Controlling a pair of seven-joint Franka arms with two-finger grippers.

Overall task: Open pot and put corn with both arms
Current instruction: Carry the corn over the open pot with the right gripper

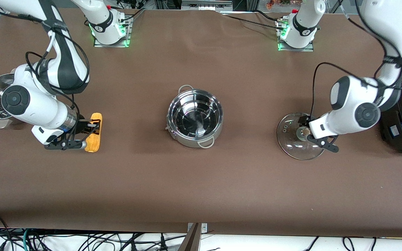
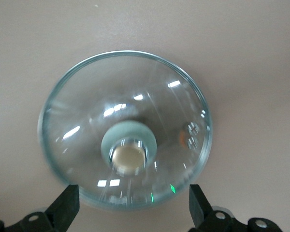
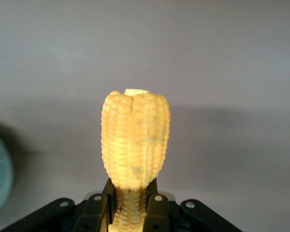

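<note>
open, lidless pot (image 1: 194, 118) at table (image 1: 201, 181) centre. glass lid (image 1: 293, 137) flat on table at 3 o'clock from pot, left gripper (image 2: 133, 205) spread wide over its knob (image 2: 129, 157), gripping nothing. right gripper (image 3: 130, 212) clamped on corn (image 1: 94, 132), at 9 o'clock from pot. no legible writing anywhere.

White arms (image 1: 352, 104), dark grey joints, black cables, black fingers (image 2: 67, 205), green base lights

No legible text, label, brand, number or sign appears on any item; the markings on the arm bases cannot be read.
</note>
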